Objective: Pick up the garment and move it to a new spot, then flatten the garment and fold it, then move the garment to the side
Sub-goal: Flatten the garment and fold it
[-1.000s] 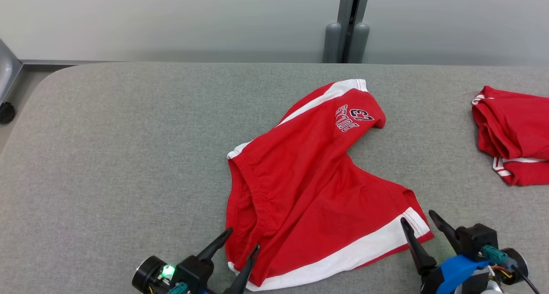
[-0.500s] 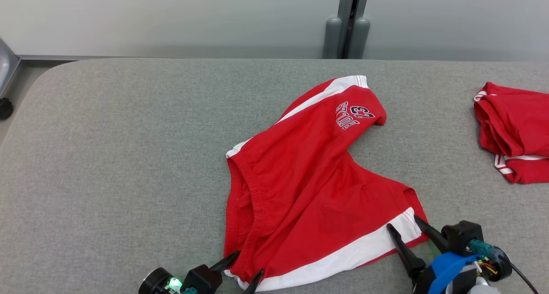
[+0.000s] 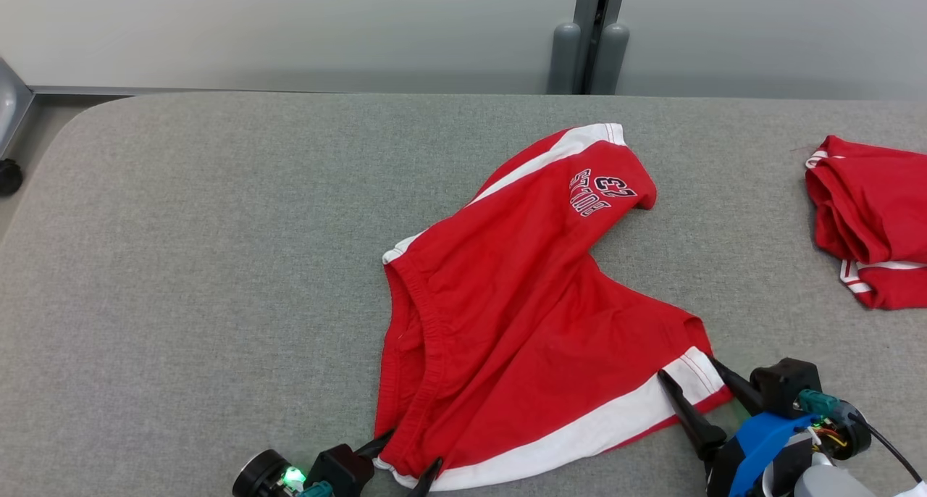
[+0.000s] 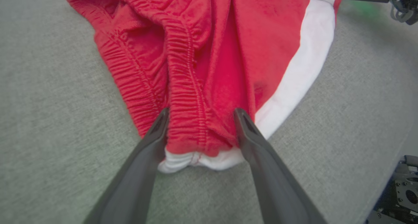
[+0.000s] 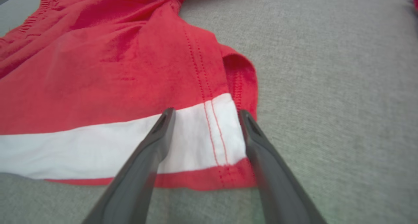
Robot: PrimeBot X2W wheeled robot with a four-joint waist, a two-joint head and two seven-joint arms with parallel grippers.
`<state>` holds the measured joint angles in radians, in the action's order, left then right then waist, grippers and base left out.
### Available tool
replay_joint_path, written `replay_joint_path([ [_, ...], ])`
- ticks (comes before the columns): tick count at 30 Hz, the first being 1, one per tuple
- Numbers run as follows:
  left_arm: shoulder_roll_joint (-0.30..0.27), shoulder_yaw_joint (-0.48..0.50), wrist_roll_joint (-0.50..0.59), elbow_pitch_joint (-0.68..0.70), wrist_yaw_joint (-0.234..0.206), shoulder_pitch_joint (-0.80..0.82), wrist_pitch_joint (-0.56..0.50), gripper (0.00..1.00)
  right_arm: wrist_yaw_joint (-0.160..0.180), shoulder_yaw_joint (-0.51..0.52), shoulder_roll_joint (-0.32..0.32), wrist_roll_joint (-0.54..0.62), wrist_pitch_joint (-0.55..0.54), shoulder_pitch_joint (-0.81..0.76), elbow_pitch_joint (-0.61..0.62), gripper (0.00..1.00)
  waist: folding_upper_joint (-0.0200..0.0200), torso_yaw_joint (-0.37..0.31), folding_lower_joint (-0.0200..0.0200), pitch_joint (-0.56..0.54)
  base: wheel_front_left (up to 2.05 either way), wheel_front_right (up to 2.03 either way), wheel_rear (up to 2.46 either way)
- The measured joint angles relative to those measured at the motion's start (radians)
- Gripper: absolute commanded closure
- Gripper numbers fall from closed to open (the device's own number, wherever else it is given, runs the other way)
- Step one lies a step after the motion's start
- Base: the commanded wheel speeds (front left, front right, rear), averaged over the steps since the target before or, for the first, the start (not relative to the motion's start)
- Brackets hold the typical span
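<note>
The garment (image 3: 521, 301), red knit shorts with white side bands and a printed 23 beside a word that looks like BULLS, upside down to me, lies rumpled on the middle of the grey felt-like table top (image 3: 203, 265). My left gripper (image 4: 201, 111) stands wide open astride the gathered elastic waistband (image 4: 183, 87) at its near corner. My right gripper (image 5: 206, 111), just as wide, straddles the white-banded, double-stitched hem (image 5: 202, 142).

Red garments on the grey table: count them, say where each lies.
2: red white-striped shorts spread at centre; a bunched red white-trimmed garment far right, partly cropped.
</note>
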<state>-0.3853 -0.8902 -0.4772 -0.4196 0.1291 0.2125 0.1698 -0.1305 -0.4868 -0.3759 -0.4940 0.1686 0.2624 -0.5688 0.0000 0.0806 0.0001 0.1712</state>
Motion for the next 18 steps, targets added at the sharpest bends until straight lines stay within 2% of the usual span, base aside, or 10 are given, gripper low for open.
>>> replay_joint_path([
  [9, -0.008, -0.023, -0.027, -0.007, 0.000, 0.015, -0.002, 0.00, 0.000, -0.104, -0.036, -0.072, 0.030, 0.015, 0.025, 0.00, 0.0001, 0.001, 0.0000, 0.005, 0.00, 0.00, 0.00],
  [17, -0.006, -0.026, -0.043, -0.023, 0.001, 0.020, 0.008, 0.00, 0.000, -0.124, -0.041, -0.060, 0.067, 0.029, 0.016, 0.00, 0.0000, 0.002, -0.0001, 0.007, 0.00, 0.00, 0.00],
  [18, -0.004, -0.026, -0.044, -0.025, 0.001, 0.021, 0.008, 0.00, 0.000, -0.126, -0.041, -0.060, 0.070, 0.030, 0.014, 0.03, 0.0000, 0.002, -0.0001, 0.007, 0.00, 0.00, 0.00],
])
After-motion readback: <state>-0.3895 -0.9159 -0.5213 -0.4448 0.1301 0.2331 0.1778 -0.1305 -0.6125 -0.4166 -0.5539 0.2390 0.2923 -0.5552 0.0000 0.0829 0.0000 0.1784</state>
